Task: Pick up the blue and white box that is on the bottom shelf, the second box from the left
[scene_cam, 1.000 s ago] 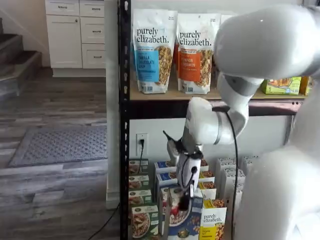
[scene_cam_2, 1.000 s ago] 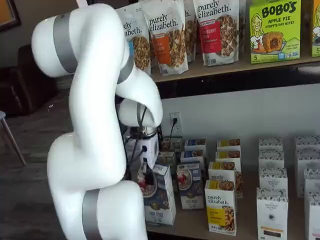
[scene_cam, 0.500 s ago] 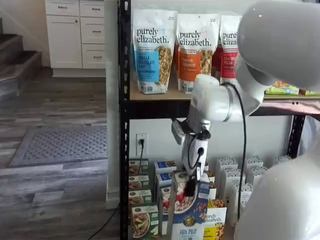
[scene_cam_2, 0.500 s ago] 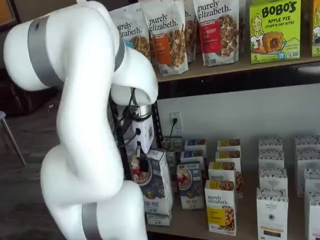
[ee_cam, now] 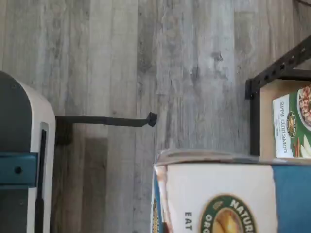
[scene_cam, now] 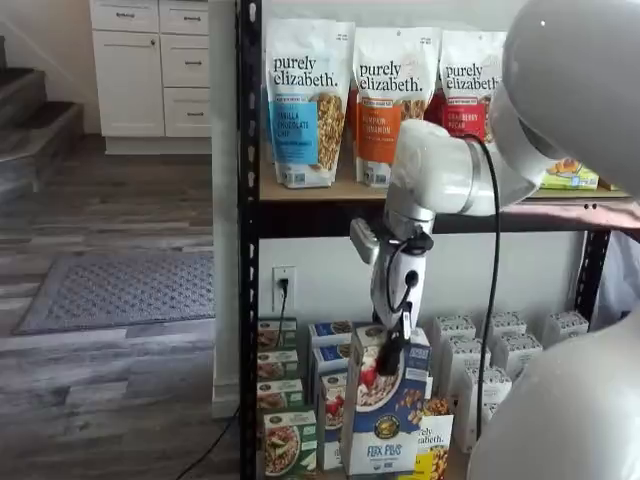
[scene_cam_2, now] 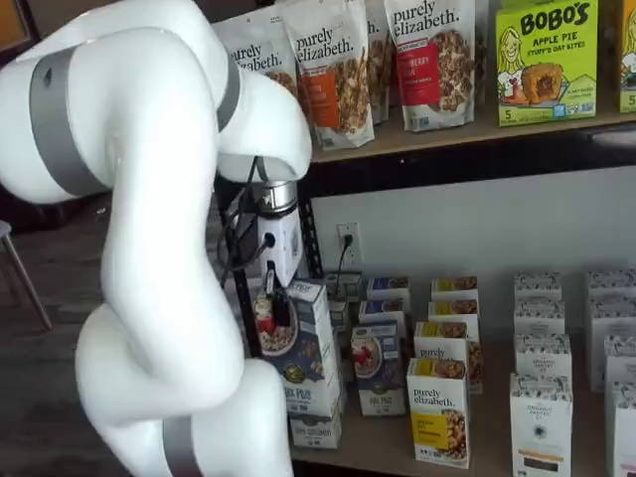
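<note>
The blue and white box [scene_cam: 384,412], one tall cardboard carton, hangs lifted in front of the bottom shelf [scene_cam_2: 397,442], pinched at its top by the gripper [scene_cam: 393,352], whose black fingers [scene_cam_2: 270,294] are closed on it. In the wrist view its lower part is cut off. Behind it stand rows of smaller cartons, partly hidden. Three purely elizabeth pouches [scene_cam: 305,100] stand on the board above.
</note>
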Available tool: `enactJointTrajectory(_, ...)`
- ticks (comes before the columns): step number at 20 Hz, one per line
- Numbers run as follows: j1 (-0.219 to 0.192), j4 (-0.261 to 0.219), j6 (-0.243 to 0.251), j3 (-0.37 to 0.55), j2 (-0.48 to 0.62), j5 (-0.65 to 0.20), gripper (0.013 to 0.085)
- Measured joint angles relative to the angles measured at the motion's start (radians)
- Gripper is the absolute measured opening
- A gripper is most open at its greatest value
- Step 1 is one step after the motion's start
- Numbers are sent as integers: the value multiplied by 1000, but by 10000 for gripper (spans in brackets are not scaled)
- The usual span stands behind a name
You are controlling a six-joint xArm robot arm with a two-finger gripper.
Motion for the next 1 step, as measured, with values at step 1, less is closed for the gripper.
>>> enactJointTrajectory(1, 0, 0, 2, -2, -5, 9, 450)
